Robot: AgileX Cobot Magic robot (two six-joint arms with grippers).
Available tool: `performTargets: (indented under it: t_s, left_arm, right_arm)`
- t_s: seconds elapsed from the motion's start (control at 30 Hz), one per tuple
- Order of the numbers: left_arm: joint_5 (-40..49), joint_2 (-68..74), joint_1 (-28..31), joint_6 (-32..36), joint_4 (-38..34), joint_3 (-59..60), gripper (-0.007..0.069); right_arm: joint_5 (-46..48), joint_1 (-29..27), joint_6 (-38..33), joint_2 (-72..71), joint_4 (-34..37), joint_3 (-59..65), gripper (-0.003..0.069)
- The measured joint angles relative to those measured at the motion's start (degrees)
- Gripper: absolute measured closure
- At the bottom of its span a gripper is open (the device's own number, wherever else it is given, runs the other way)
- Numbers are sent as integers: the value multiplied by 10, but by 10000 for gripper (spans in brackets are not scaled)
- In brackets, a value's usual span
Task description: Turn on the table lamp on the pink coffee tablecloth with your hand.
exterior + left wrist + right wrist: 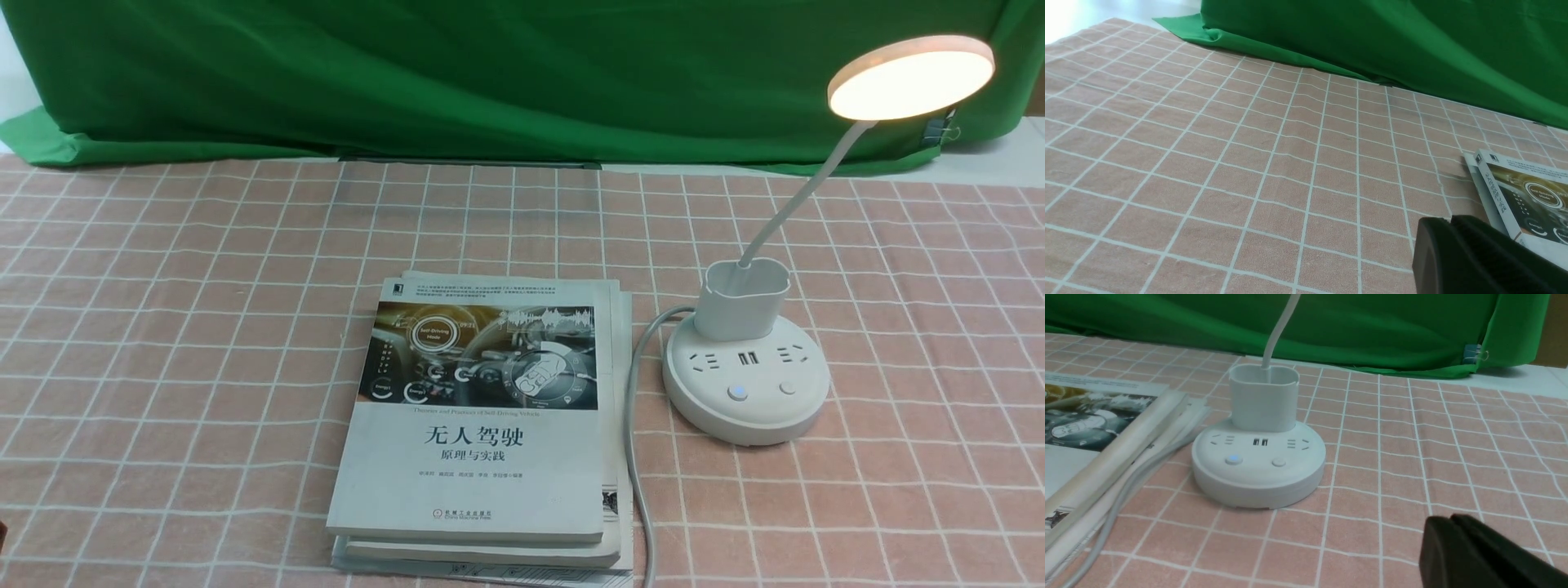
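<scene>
- Only the front view takes in the whole lamp: its disc head is lit, high above the base and off to the robot's right. Neither arm shows in that view.
- The right wrist view shows the right pincer as a dark tip low in its corner, its two fingers pressed together with only a thin seam between them and nothing held. The lamp base stands ahead of that pincer and to its left, apart from it, on the cloth.
- The head is cut off in the right wrist view; just the neck rises out of the cup.
- The left wrist view shows no lamp. The left pincer is a dark tip with fingers together, empty, above bare cloth, with a book corner just beside it.
- Counts: one lamp, two buttons on the base, the left one glowing blue and the right one dark; three books stacked; one grey cord running from the base along the stack's right edge; one green backdrop.
- The lamp's long axis runs upward from the base: the neck curves up and to the right, and the head's lit face tilts down toward the robot. The buttons face the robot.
</scene>
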Motion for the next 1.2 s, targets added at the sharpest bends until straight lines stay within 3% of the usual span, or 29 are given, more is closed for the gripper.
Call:
performTargets:
  t_s: [1.2]
  left_arm:
    - [0, 0, 0, -1, 0, 0, 606]
  right_arm:
    - [0, 0, 2, 0, -1, 0, 538]
